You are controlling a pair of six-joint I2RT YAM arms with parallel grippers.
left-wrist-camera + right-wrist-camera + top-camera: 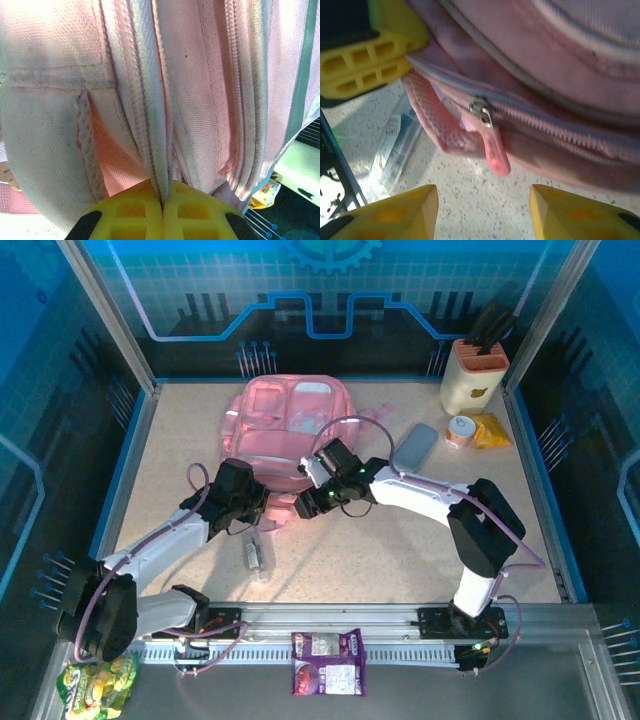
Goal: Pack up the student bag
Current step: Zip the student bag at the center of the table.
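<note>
Here we see the bag [290, 420] on the far middle of the bench [400, 550], its near seam clamped in the left hand [162, 207], while the zip pull [494, 152] hangs just ahead of the right hand [483, 212], parted and empty, the zip lying crosswise to it.
</note>
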